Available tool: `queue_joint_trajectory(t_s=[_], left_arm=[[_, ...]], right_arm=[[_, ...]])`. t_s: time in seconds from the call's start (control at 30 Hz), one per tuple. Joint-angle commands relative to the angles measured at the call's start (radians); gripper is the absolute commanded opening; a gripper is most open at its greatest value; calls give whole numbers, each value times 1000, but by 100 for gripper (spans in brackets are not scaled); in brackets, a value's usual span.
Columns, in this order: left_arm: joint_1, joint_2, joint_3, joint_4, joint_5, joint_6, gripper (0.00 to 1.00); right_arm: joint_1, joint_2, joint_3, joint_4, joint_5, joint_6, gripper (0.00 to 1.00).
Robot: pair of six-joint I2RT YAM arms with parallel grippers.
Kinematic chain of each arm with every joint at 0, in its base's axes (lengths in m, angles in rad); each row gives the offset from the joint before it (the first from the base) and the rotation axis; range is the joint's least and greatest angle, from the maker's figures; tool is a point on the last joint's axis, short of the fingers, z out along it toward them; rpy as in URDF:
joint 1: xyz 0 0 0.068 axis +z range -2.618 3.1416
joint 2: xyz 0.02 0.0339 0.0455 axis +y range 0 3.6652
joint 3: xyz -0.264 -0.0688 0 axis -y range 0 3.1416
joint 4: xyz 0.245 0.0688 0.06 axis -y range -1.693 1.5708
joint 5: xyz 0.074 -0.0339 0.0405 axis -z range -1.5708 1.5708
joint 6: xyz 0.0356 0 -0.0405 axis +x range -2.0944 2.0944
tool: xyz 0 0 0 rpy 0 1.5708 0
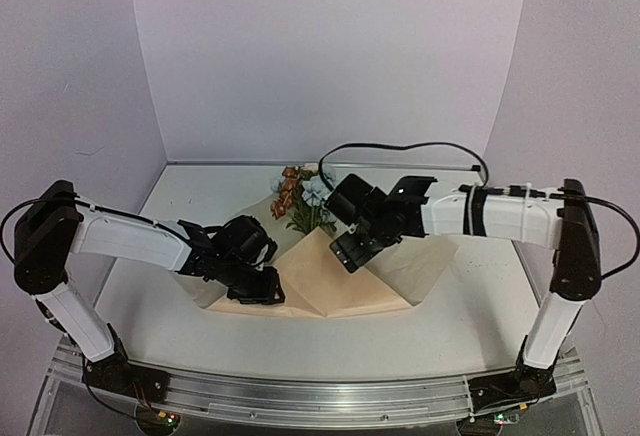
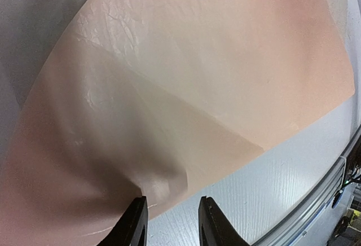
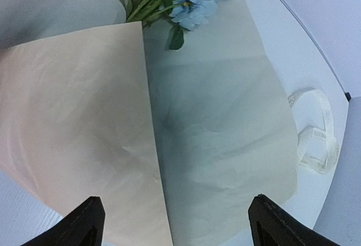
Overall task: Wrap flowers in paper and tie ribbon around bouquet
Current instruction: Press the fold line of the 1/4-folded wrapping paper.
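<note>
the aluminium rail (image 1: 300, 396) with both arm bases sits closest, at the near edge of the white table (image 1: 450, 326). no brand or label shows on the arms or the rail. the only writing is small print along the cream ribbon (image 3: 318, 139), too small to read. the ribbon lies in loose loops on the table, just beside the right edge of a pale grey-green sheet (image 3: 220, 116).

the left arm rises from its base to an elbow at the far left, and its forearm reaches in toward the middle. the left gripper (image 2: 172, 201) is low over the near left edge of the paper (image 1: 340, 281). its jaws stand a little apart, with bare table showing between them. the paper's edge is right at one finger, and i cannot tell whether they touch.

the right arm mirrors it, with its elbow at the far right and its forearm reaching left. the right gripper (image 3: 176, 198) hangs above the middle of the paper, fingers spread wide and gripping nothing.

the tan paper lies mid-table, one flap folded over the grey-green sheet. the flowers (image 1: 300, 196) poke out past its far edge, showing blue, brownish and pink heads, their stems showing beyond the fold.
</note>
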Motion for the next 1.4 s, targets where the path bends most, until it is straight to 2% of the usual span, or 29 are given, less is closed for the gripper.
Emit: queue_joint_trajectory(t_s=[0.0, 0.03, 0.1, 0.17, 0.3, 0.4, 0.73, 0.93, 1.37], left_arm=[[-14, 16, 72, 2, -20, 18, 33], [-21, 16, 76, 1, -19, 20, 33], [-31, 13, 80, -3, -19, 19, 33], [-38, 13, 81, -13, -19, 18, 33], [-43, -8, 53, -28, -19, 0, 33], [-43, -34, 17, -29, -19, -13, 33], [-43, -71, -26, -51, -50, -30, 34], [-41, -63, -46, -66, -81, -24, 35], [-36, -44, -154, -28, -143, -89, 32]], right_arm=[[-19, -140, -52, -204, -132, 222, 74], [-19, -166, -80, -209, -164, 274, 63], [-19, -193, -123, -210, -231, 366, 49], [-19, -203, -158, -208, -297, 443, 40], [-17, -174, -215, -142, -423, 579, 32], [-6, -141, -252, -64, -450, 644, 28], [20, -45, -311, 83, -408, 710, 28], [10, -17, -342, 112, -304, 682, 29], [-11, 22, -401, 130, -278, 723, 30]])
